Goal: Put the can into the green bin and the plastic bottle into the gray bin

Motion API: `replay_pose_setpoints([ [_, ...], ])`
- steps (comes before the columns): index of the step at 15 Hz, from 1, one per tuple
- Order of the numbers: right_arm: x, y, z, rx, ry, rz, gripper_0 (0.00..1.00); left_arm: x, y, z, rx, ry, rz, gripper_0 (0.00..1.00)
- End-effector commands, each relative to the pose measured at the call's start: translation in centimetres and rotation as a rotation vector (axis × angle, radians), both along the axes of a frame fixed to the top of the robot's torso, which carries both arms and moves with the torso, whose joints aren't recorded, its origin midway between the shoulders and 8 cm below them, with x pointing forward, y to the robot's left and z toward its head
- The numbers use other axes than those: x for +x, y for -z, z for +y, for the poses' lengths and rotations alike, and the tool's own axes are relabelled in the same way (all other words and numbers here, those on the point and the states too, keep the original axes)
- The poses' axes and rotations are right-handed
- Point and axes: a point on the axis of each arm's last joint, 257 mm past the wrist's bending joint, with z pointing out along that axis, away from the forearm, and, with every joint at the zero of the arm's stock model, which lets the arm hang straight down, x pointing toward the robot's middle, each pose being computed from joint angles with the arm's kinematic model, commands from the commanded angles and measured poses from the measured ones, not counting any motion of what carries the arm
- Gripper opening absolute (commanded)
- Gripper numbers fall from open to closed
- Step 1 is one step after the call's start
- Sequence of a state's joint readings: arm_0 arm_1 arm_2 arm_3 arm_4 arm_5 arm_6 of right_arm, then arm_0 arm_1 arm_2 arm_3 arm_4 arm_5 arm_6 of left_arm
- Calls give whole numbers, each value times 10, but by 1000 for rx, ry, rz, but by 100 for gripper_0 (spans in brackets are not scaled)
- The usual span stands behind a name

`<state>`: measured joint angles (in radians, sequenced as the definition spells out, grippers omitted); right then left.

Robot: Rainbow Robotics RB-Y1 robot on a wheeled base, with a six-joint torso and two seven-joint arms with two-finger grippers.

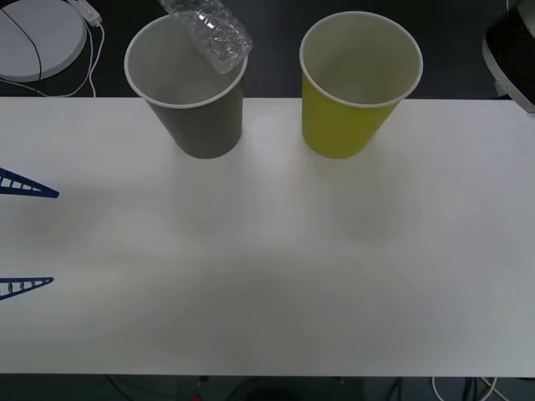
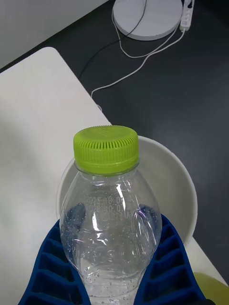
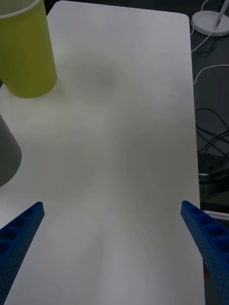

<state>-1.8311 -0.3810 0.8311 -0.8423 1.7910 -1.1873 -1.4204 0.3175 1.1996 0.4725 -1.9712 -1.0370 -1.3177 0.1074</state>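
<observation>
The clear plastic bottle (image 1: 209, 33) with its lime-green cap (image 2: 106, 148) hangs tilted over the far rim of the gray bin (image 1: 201, 125). My right gripper (image 2: 112, 228) is shut on the bottle's body, and the gray bin's white opening (image 2: 183, 190) lies right beneath it. The green bin (image 1: 347, 125) stands upright to the right of the gray one. My left gripper (image 1: 25, 236) is open over the table's left side, well clear of both bins; its wrist view shows the green bin (image 3: 26, 57) and the gray bin's wall (image 3: 7, 152). The can is out of view.
Both bins stand at the far edge of the white table (image 1: 267, 276). On the dark floor behind lie a white round base (image 1: 38, 38) with cables and a power strip (image 2: 187, 14). Part of my right arm shows at the far right.
</observation>
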Motion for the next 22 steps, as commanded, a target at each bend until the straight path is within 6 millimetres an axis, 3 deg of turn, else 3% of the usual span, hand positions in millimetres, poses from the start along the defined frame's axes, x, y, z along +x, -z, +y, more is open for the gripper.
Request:
replay_pose_setpoints([
  [1,3,5,9,-4,17,5,0,0,0,0,0,0,0,100],
  [10,4,17,31,-24,29,-5,0,0,0,0,0,0,0,100],
  [19,2,17,35,-27,25,-9,0,0,0,0,0,0,0,100],
  [20,3,17,34,-31,28,-14,6,0,0,0,0,0,0,100],
  [21,4,16,34,-31,29,-18,57,0,0,0,0,0,0,100],
  [22,5,15,34,-30,31,-23,90,0,0,0,0,0,0,100],
])
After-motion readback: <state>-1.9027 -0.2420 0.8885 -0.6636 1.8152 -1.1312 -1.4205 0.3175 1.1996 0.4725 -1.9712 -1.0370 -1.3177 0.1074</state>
